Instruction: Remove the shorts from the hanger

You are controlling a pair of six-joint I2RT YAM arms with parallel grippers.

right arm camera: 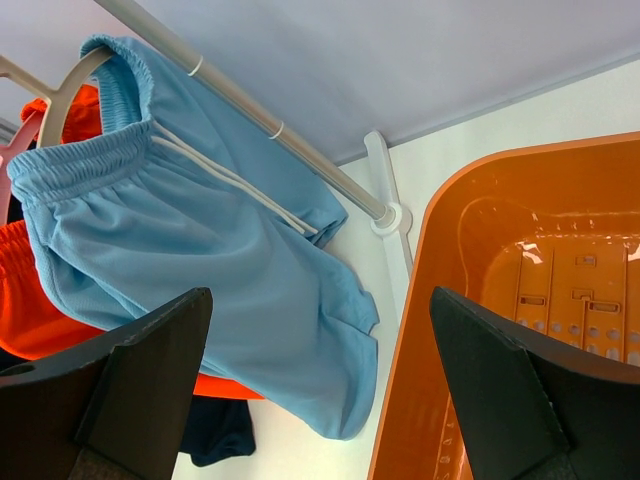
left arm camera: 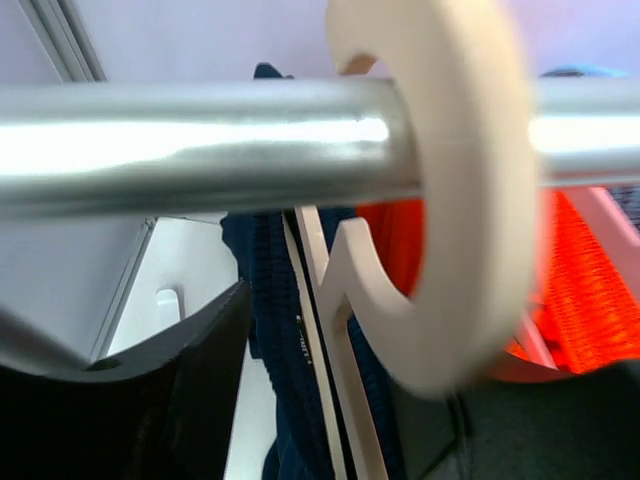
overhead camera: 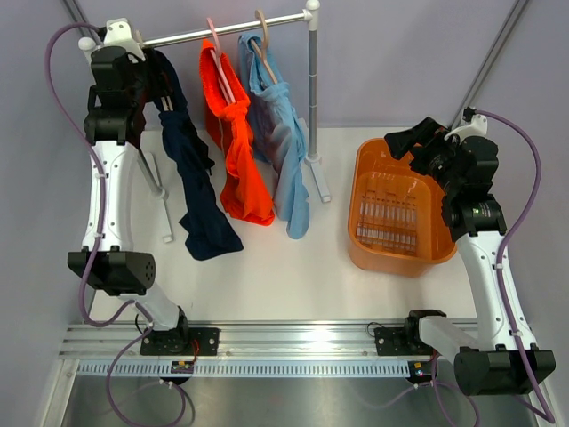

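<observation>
Three pairs of shorts hang on hangers from a metal rod (overhead camera: 222, 28): dark navy (overhead camera: 200, 191) at the left, bright orange (overhead camera: 240, 160) in the middle, light blue (overhead camera: 283, 151) at the right. My left gripper (overhead camera: 163, 84) is up at the rod by the navy pair. In the left wrist view its jaws (left arm camera: 350, 400) stand open on either side of the cream hanger's neck (left arm camera: 335, 380) and the navy fabric (left arm camera: 270, 330), just under the rod (left arm camera: 200, 145). My right gripper (overhead camera: 411, 140) is open and empty above the basket, right of the light blue shorts (right arm camera: 200, 250).
An orange plastic basket (overhead camera: 396, 256) stands at the right; its wall also shows in the right wrist view (right arm camera: 420, 300). The rack's right post (overhead camera: 313, 80) and foot (overhead camera: 318, 182) stand between the shorts and the basket. The rack's left leg (overhead camera: 162, 200) stands to the left of the navy pair.
</observation>
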